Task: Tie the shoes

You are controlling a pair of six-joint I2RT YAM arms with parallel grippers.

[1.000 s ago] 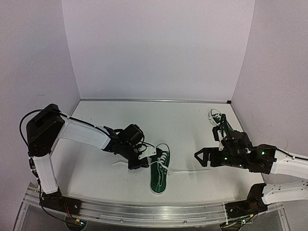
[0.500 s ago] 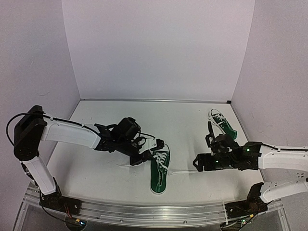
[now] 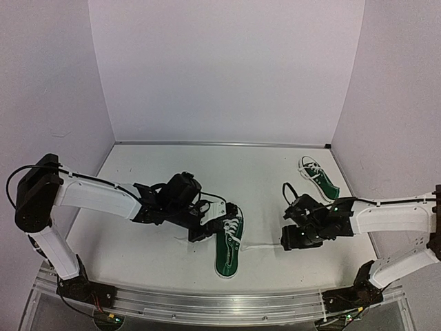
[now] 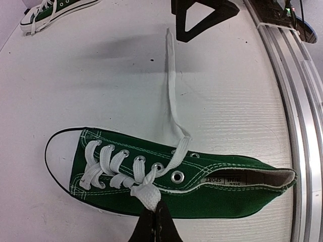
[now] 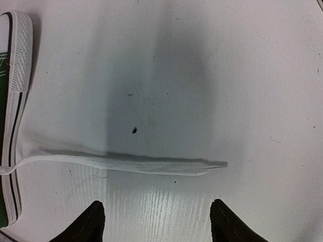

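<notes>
The near shoe [image 3: 229,246] [image 4: 192,174] lies flat on the table, a dark green sneaker with white laces. My left gripper [image 3: 207,230] [image 4: 156,207] is shut on one lace [image 4: 146,194] at the shoe's side, by the eyelets. The other lace [image 4: 170,85] [image 5: 151,165] trails loose across the table to the right. My right gripper [image 3: 292,238] [image 5: 159,222] hangs open just short of that lace's tip [image 5: 222,164], with nothing between its fingers [image 5: 90,222]. The second shoe [image 3: 318,176] [image 4: 53,9] sits at the back right.
The aluminium rail [image 3: 207,302] [image 4: 298,91] runs along the near table edge. White walls close the table at the back and on both sides. The near shoe's white sole [image 5: 17,55] shows at the right wrist view's left edge.
My left gripper has shut on the lace beside the near shoe. My right arm has reached left toward the loose lace end, and its jaws have narrowed somewhat.
</notes>
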